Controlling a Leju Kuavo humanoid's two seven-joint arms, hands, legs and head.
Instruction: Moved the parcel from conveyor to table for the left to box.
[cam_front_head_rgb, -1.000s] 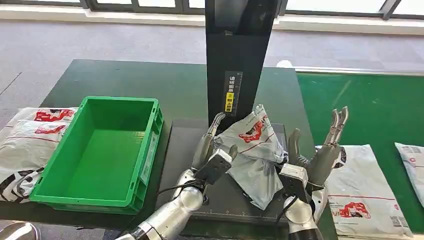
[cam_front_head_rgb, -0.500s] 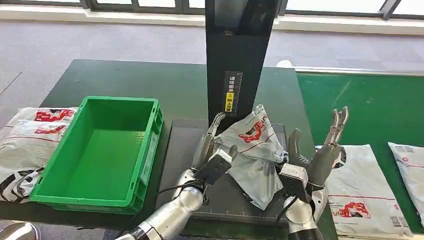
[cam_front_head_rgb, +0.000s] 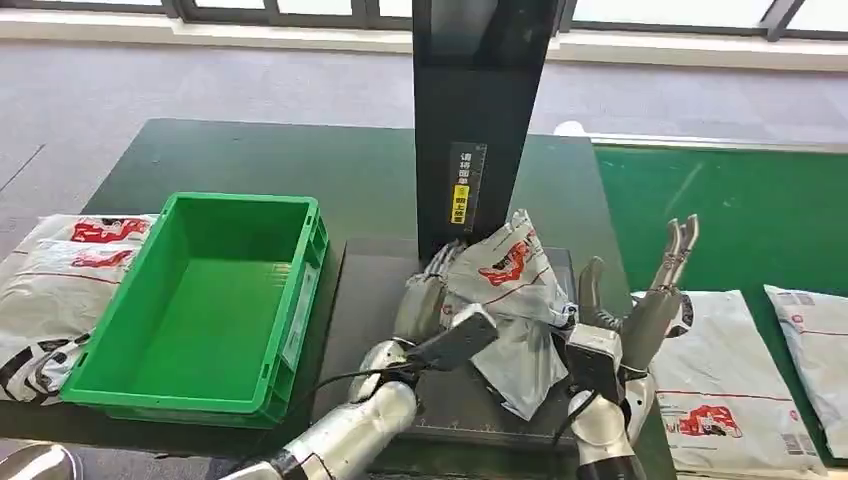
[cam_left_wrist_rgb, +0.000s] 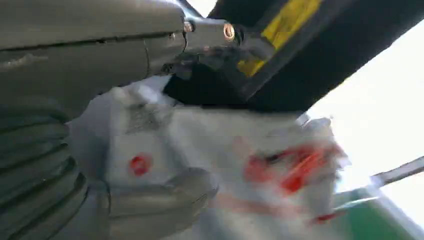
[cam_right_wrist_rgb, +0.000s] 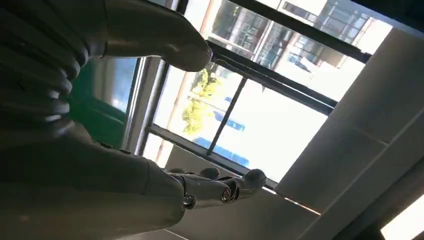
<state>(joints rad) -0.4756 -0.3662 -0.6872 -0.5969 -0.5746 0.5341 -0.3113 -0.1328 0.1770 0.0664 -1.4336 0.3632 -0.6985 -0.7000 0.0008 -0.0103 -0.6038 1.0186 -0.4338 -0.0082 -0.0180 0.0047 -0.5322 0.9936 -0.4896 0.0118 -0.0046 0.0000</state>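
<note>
Fingers of the left hand (cam_front_head_rgb: 428, 300) press against the near side of the crumpled parcel (cam_front_head_rgb: 510, 300), thumb underneath in the left wrist view, so it looks like a grip, though that picture is blurred. The parcel, grey-white with red print, sits on the dark platform (cam_front_head_rgb: 375, 275) at the foot of the black column (cam_front_head_rgb: 475, 110), just beside the right hand (cam_front_head_rgb: 640, 305), which stands with its fingers spread upward and holds nothing. Left of the platform the green bin (cam_front_head_rgb: 300, 290) stands with its rim almost touching the platform's edge; bare tabletop lies behind it. Past the bin's left side lie more white bags (cam_front_head_rgb: 60, 270). On the right, further bags (cam_front_head_rgb: 720, 370) rest on the green conveyor (cam_front_head_rgb: 740, 200). A yellow-and-grey label (cam_front_head_rgb: 461, 185) on the column carries small characters too fine to read.
</note>
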